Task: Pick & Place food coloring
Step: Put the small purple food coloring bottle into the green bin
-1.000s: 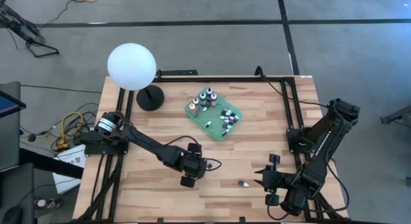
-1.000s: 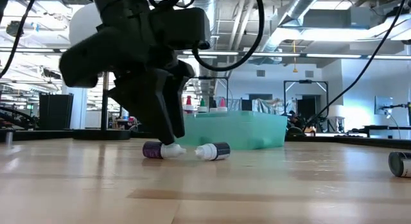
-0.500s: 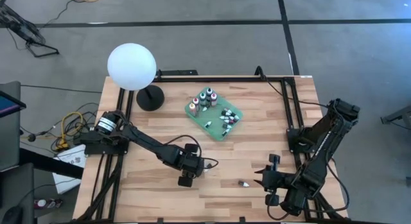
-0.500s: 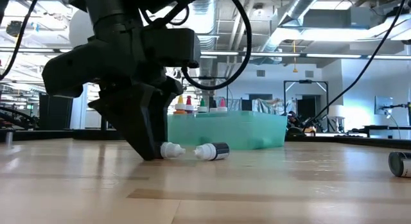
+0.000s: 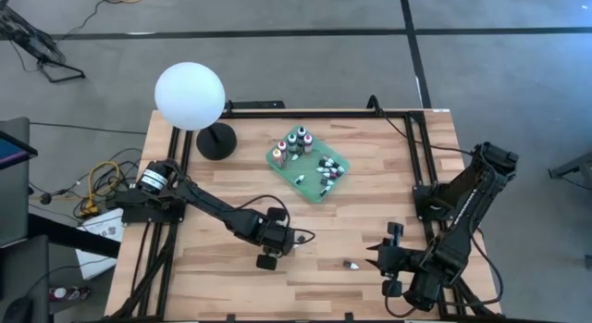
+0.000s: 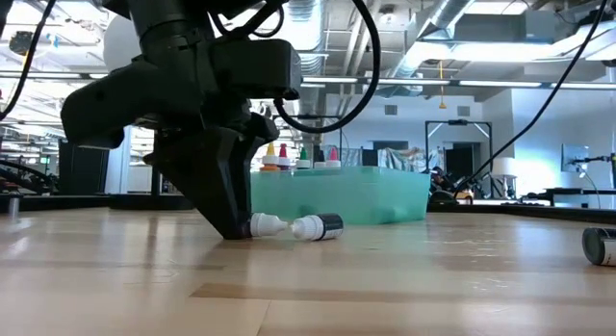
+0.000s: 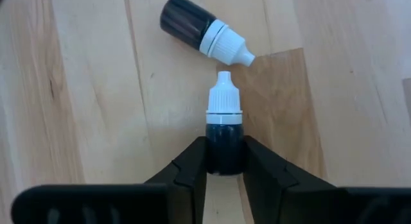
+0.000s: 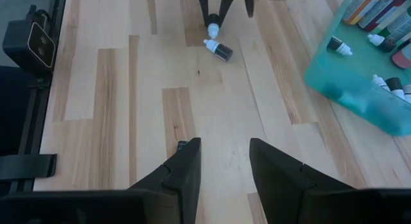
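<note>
The high view looks straight down from well above, taking in the whole pale wooden counter [image 5: 370, 221] and both arms. The low view sits at counter height, facing level across the wood toward the room behind. The left wrist view looks down from very near, past the left tool [image 7: 225, 161], at two small dark white-capped dropper bottles [image 7: 224, 129]. The right wrist view faces along the counter from farther off, past the right tool [image 8: 225, 161]. All but the high view show both those bottles; all but the left wrist view show the green square plastic tray [image 5: 308, 163].

Dark bottles [image 7: 224, 137] wear white caps, the tray [image 5: 309, 186] is green, and the lamp globe [image 5: 190, 96] white.
</note>
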Motion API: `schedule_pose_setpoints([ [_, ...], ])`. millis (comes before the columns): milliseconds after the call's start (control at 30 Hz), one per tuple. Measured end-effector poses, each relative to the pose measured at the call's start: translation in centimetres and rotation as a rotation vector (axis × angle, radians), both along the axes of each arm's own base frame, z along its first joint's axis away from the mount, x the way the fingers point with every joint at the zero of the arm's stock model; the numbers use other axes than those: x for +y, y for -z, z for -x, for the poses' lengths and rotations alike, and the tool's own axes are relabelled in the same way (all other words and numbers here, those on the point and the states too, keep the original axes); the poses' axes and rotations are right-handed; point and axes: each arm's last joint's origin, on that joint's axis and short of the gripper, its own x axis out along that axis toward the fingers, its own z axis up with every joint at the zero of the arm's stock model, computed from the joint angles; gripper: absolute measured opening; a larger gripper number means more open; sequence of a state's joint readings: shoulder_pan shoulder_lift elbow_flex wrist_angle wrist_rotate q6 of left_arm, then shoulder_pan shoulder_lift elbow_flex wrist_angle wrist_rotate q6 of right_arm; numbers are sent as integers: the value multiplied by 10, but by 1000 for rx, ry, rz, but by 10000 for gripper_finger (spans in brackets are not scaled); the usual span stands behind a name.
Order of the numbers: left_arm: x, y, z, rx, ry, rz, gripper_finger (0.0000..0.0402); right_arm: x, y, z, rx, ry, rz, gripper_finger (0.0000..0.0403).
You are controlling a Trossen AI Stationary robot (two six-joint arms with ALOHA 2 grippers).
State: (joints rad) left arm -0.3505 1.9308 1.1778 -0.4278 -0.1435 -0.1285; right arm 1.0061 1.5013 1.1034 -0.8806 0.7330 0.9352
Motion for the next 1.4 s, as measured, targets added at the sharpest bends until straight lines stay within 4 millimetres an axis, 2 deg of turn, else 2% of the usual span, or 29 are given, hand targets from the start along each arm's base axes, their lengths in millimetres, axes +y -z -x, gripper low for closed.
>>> schedule_pose_setpoints([
  [433, 0, -4, -3, -10, 25, -42, 75, 0, 0, 0, 0, 0, 0, 125],
  [567, -1, -16, -7, -24, 43, -66, 76, 0, 0, 0, -1, 0, 0, 125],
  [733, 5, -46, -17, -76, 69, -171, 76, -1, 0, -1, -1, 6, 1, 125],
  [900, 28, -78, -34, -97, 28, -240, 75, -3, 0, -4, -2, 17, 1, 125],
  [1067, 65, -96, -49, -143, -20, -263, 77, -3, 0, -4, 0, 16, 1, 125],
  [1400, 140, -104, -65, -255, -118, -225, 77, -3, 0, -3, 2, 14, 6, 125],
])
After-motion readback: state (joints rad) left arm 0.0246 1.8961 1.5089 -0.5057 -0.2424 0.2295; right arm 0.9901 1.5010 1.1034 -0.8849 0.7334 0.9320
